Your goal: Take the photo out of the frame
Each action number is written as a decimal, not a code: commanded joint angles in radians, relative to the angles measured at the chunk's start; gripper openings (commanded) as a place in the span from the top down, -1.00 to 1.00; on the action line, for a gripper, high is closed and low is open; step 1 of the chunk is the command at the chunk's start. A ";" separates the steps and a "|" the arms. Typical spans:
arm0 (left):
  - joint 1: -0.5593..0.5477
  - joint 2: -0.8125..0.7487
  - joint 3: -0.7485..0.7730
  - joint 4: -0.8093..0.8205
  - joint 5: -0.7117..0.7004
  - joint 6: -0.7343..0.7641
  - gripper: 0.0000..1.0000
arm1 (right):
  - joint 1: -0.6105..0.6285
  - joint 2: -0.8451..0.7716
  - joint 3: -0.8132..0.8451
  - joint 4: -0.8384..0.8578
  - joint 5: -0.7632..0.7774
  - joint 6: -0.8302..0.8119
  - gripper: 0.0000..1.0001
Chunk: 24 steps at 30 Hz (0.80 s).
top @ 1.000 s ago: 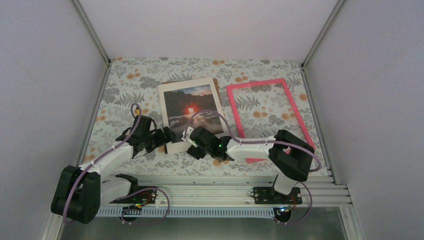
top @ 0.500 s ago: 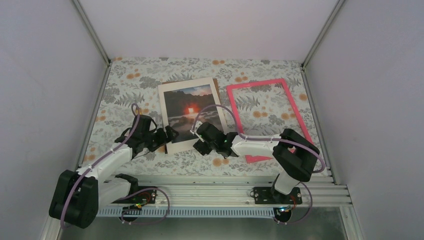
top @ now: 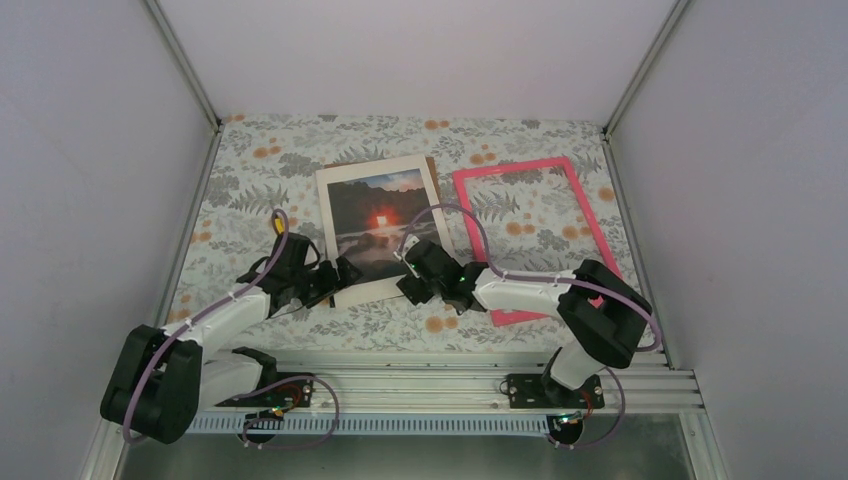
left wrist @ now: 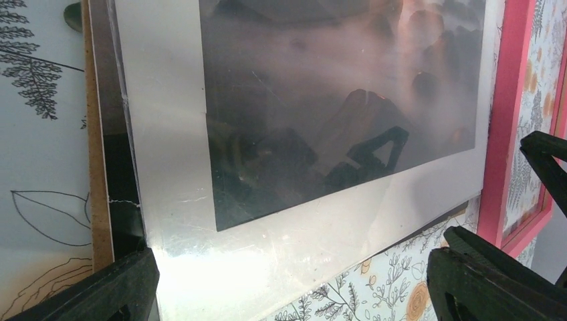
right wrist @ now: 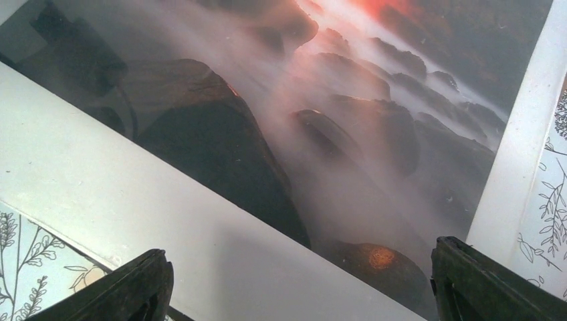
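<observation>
Pink catches your eye first from the top camera. The frame (top: 512, 165) lies flat on the right half of the floral tablecloth (top: 250, 180), with cloth showing through its opening and its near end hidden behind the right arm. The photo (top: 383, 220) lies just left of it at centre picture, face up and outside the frame. A sliver of brown backing board (top: 433, 166) shows at the photo's upper right corner. Your left gripper (top: 342, 274) sits at the photo's lower left edge and your right gripper (top: 408, 270) over its lower right part. From here you cannot tell how wide either stands.

In the left wrist view, the left gripper (left wrist: 294, 281) is spread wide, with its dark fingers (left wrist: 100, 294) in the bottom corners and nothing clasped between them. The photo (left wrist: 334, 100) fills the upper middle, glossy enough to mirror the gripper. The backing board (left wrist: 93, 167) is a brown strip along its left side, and the frame (left wrist: 507, 100) runs down the right edge. You cannot tell whether the fingers touch the print.

In the right wrist view, the right gripper (right wrist: 297, 284) is likewise wide apart, fingers (right wrist: 134, 291) in the bottom corners, holding nothing. The photo (right wrist: 301, 134) spans nearly the whole picture beneath it, and its white border crosses the lower left. The tablecloth (right wrist: 551, 200) shows at the right edge.
</observation>
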 commanded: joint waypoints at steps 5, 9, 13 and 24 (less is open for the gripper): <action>-0.013 -0.031 0.005 -0.038 -0.043 -0.011 -1.00 | -0.015 -0.027 -0.011 0.012 0.031 0.029 -0.74; -0.016 -0.025 0.007 -0.038 -0.047 -0.009 -1.00 | -0.018 -0.031 -0.013 0.011 0.033 0.032 -0.75; -0.023 -0.008 -0.001 -0.018 -0.041 -0.012 -1.00 | -0.018 -0.032 -0.014 0.011 0.036 0.034 -0.75; -0.066 0.045 0.018 0.036 -0.031 -0.030 -1.00 | -0.021 -0.042 -0.016 0.006 0.056 0.039 -0.75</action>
